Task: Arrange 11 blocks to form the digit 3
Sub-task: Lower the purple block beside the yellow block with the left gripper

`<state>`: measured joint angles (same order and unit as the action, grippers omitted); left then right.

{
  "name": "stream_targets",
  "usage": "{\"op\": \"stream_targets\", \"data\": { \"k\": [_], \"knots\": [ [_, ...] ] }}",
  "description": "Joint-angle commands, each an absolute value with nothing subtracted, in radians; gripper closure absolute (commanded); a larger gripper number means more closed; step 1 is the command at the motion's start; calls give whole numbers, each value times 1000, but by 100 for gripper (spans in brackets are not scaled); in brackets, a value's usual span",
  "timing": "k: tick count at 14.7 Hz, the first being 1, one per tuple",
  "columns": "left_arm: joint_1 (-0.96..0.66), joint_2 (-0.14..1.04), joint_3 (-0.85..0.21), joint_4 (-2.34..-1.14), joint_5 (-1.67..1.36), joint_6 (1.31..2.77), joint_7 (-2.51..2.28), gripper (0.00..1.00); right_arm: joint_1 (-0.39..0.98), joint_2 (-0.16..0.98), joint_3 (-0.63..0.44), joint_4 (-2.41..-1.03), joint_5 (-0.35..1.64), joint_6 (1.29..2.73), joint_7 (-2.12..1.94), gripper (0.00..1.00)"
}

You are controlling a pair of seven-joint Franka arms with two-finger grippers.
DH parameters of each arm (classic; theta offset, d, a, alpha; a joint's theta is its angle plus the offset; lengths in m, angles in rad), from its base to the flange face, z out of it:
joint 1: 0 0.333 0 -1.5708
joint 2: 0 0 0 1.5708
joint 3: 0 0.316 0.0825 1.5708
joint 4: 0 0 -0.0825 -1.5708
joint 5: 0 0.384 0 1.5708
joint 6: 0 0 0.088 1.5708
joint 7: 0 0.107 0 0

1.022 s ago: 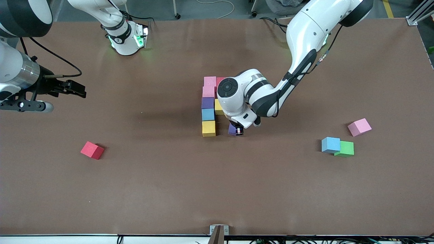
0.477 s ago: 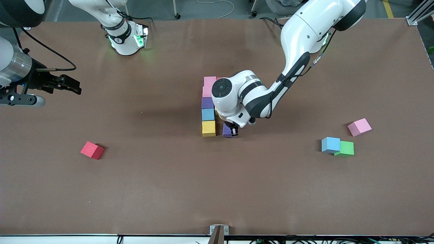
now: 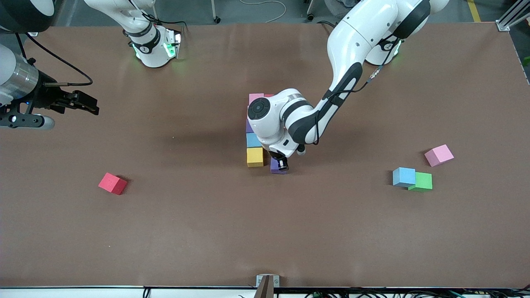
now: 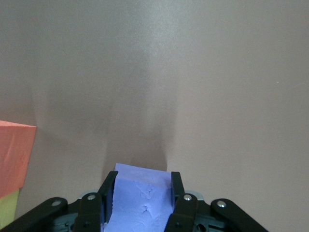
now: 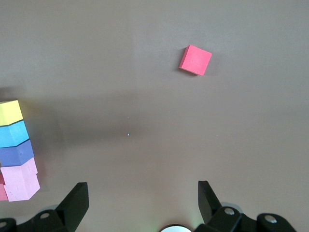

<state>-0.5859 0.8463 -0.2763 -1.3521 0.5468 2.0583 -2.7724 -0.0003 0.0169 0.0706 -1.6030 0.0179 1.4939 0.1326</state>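
Left arm reaches from its base down to mid-table, wrist bent over; left gripper (image 3: 282, 164) low at the table, fingers (image 4: 179, 205) clamped on a purple block (image 4: 140, 200). Right arm waits raised above its end of the table; right gripper (image 3: 93, 109) spread wide, nothing between its fingers (image 5: 208, 197).

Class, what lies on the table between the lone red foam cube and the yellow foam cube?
Nothing: between the red foam cube and the yellow foam cube only bare brown table shows in the front view.
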Motion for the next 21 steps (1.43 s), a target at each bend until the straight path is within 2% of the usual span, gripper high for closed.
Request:
{"op": "stream_targets", "data": {
  "k": [1,4,13,18,21],
  "knots": [
    [-629,868,-268,-1301,543,2051,-2965,74,-32,-21,101,-1644,0,1503,147,0],
    [-635,871,-267,-1304,508,2051,-2985,75,-49,-23,130,-1644,0,1505,147,0],
    [-646,865,-265,-1316,465,2026,-3056,74,-48,-20,130,-1612,-2,1496,137,0],
    [-653,868,-265,-1319,465,1990,-3057,74,-49,-11,126,-1531,-2,1471,137,0],
    [-664,871,-265,-1318,463,1993,-3057,74,-55,18,126,-1454,-5,1388,138,0]
  ]
}}
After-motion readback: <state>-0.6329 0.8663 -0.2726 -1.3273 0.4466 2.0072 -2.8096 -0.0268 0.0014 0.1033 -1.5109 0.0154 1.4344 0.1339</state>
